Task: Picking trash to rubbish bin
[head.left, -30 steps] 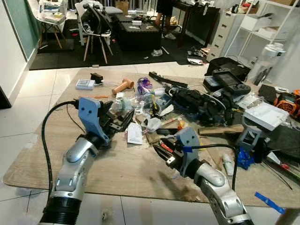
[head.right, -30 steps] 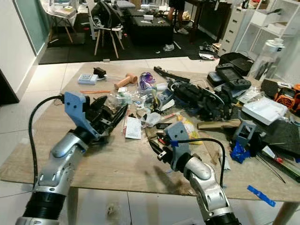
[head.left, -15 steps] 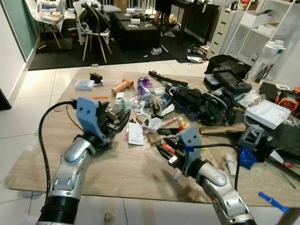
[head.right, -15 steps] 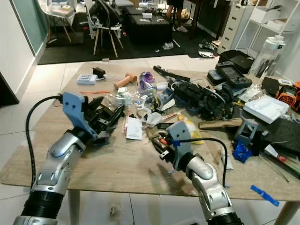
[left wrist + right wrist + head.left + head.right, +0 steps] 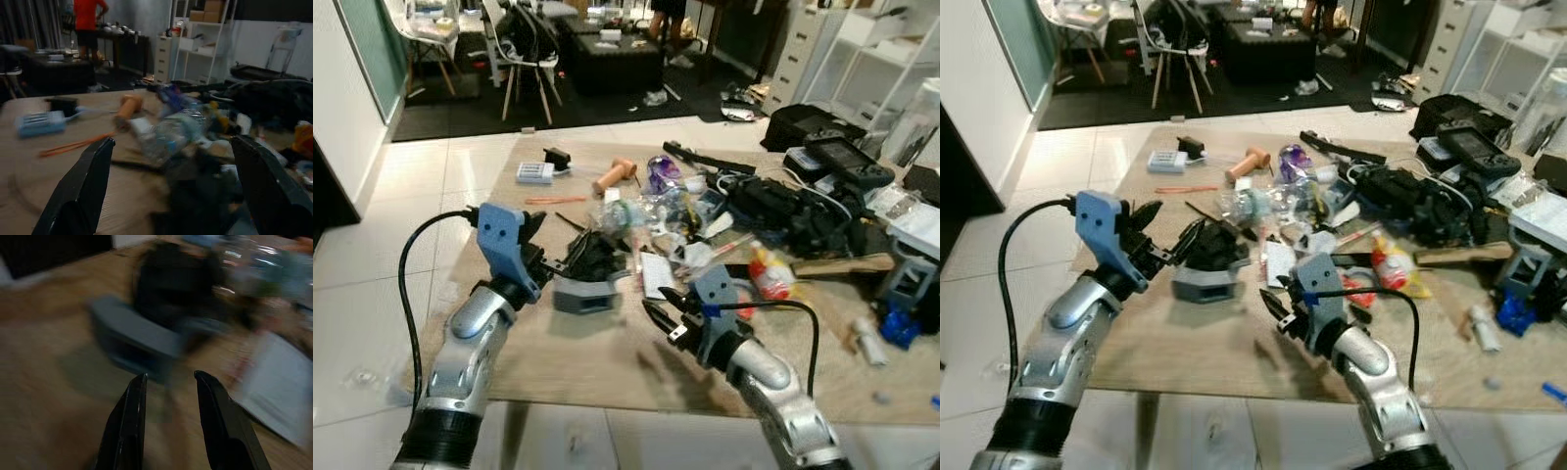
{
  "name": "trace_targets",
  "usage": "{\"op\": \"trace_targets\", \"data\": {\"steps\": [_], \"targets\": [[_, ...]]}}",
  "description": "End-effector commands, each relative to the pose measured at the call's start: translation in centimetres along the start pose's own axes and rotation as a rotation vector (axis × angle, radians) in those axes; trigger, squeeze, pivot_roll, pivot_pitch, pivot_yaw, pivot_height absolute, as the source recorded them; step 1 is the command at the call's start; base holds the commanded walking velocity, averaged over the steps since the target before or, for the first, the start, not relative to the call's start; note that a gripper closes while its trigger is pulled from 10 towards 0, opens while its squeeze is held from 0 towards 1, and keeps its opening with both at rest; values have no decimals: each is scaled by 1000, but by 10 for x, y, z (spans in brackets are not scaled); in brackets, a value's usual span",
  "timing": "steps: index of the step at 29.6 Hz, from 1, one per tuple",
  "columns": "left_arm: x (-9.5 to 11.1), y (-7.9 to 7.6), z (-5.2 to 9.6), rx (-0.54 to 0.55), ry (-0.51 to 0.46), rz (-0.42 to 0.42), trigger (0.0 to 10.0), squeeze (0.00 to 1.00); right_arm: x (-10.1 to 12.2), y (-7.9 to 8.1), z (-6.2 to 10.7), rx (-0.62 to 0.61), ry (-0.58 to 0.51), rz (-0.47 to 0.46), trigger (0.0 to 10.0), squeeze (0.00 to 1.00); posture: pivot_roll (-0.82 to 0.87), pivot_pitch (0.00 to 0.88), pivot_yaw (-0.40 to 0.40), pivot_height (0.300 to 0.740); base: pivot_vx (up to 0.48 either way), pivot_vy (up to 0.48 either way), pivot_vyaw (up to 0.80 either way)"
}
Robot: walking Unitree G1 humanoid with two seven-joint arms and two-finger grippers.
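Left gripper [image 5: 560, 268]: hovering over the table's left part, fingers spread wide apart and grasping nothing, pointing toward the trash pile.
Grey block [image 5: 581, 293]: lying on the table [image 5: 597, 357] just ahead of the left gripper's fingertips, with a black bundle [image 5: 593, 257] lying just behind it.
Battery pack [image 5: 534, 172]: resting near the far left corner of the table, beside a small black item.
Trash pile [image 5: 656, 211]: crinkled clear plastic wrappers, a purple wrapper and paper scraps lying in the table's middle, toward the far edge.
White paper slip [image 5: 657, 275]: lying flat between the grey block and the right gripper.
Right gripper [image 5: 658, 311]: hanging low over the table near the front edge, fingers slightly parted and holding nothing, aiming toward the grey block.
Yellow packet [image 5: 769, 274]: lying right of the right gripper.
Black gear and cables [image 5: 798, 211]: crowding the table's right side.
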State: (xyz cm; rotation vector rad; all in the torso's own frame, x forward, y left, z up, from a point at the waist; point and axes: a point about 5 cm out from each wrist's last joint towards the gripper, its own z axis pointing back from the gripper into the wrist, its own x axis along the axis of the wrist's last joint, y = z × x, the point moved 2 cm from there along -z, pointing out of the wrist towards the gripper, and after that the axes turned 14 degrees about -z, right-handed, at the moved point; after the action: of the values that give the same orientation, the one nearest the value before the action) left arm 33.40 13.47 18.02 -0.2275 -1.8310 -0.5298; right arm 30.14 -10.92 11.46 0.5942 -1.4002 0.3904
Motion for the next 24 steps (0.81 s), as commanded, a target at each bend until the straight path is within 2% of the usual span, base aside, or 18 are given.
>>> {"op": "trace_targets", "data": {"steps": [1,4,8,15,20,23,24], "targets": [[-2,-4,0,-22,9,-4,10000,0,1,-2,1,-4,6,12,10000,0,-84,62,-35,740,0,-480,0],[-2,-4,0,-24,8,-5,10000,0,1,-2,1,-4,7,13,10000,0,-85,61,-35,740,0,-480,0],[-2,-2,0,1,3,17,10000,0,0,-2,1,-2,9,16,10000,0,-85,55,-36,740,0,0,0],[-2,-2,0,4,7,-6,10000,0,1,-1,0,0,7,21,10000,0,-84,47,-39,740,0,0,0],[-5,-2,-3,24,23,-31,10000,0,3,-4,-2,-28,-7,60,10000,0,-85,41,-38,740,0,0,0],[-13,-5,-3,2,77,-48,10000,0,2,-7,-1,-47,-2,62,10000,0,-87,39,-38,740,0,0,0],[-22,-9,-3,-26,136,-59,10000,0,0,-10,-1,-55,5,49,10000,0,-89,36,-39,740,0,0,0]]}}
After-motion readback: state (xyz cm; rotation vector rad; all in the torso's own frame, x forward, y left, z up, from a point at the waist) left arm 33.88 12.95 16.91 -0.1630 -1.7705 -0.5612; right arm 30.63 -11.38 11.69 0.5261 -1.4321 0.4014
